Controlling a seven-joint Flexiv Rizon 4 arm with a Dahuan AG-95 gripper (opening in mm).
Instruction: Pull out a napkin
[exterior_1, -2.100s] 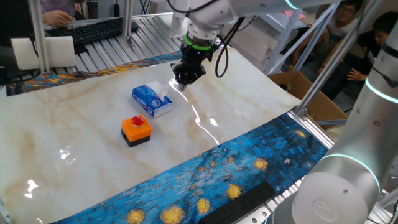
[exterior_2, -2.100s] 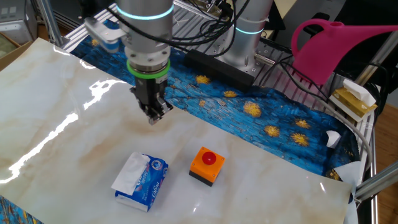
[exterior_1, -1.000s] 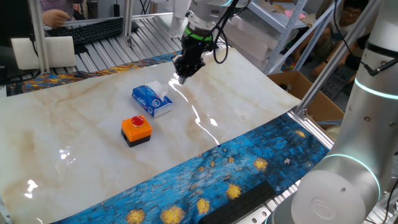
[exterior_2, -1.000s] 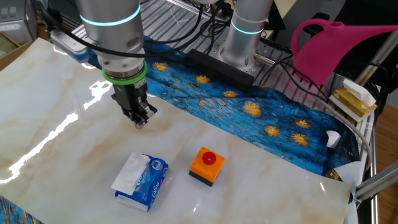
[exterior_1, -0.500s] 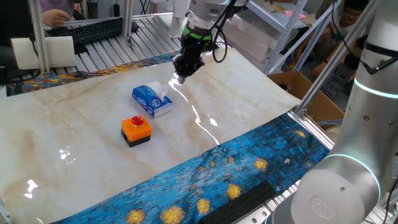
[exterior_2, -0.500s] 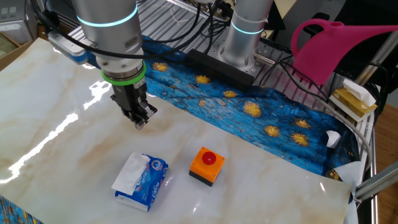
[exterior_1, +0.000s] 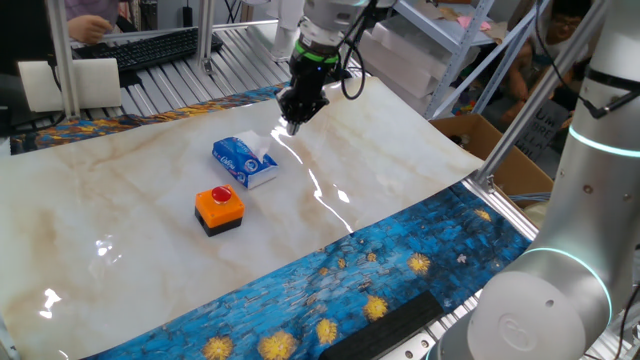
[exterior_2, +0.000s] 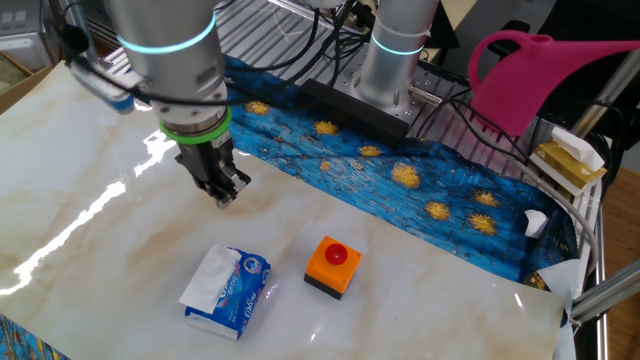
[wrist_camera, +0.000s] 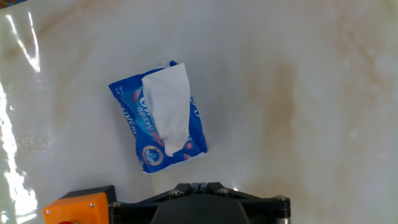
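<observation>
Poking from the blue pack, crumpled white napkin, jaws state unclear

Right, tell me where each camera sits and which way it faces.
One fixed view: raised at the starry-cloth edge, looking across the table toward shelving; shows the arm and hand.
The other fixed view: opposite side, facing the robot base; arm and hand.
Hand view: looks straight down; only the hand's dark underside at the bottom edge.
All share the tissue pack, napkin and orange box.

Hand fingertips hidden, orange box cut off at bottom edge.
</observation>
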